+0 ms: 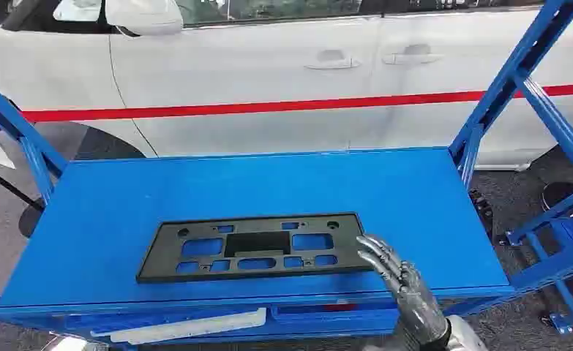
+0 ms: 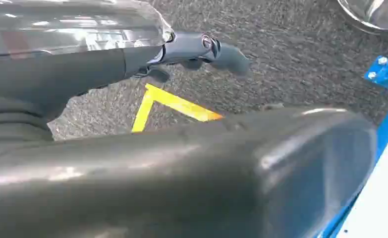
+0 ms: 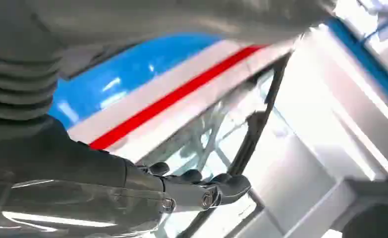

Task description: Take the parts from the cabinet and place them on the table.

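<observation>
- Black plastic part lies flat on the blue table, long side across, at abt 6 o'clock of the table top, close to the near edge; rectangular cut-outs in it show blue through them
- Right hand comes up from abt 5 o'clock, fingers stretched fwd and a bit apart; fingertips sit at the part's right end, at its corner; touching or just over it, can't tell; nothing gripped in it
- Right wrist view: same hand w/ dark fingers extended, holding nothing; picture blurred, blue, white and red bands behind it
- Left hand hangs low over grey carpet floor; fingers lightly bent, nothing in them; yellow tape corner on the floor just beyond it
- White car w/ red stripe stands behind the table, at 12 o'clock; two door handles visible
- Blue frame struts rise at 2 o'clock; another strut at 10 o'clock
- Lower shelf under the near edge carries a pale flat piece at abt 7 o'clock; what it is, can't tell
</observation>
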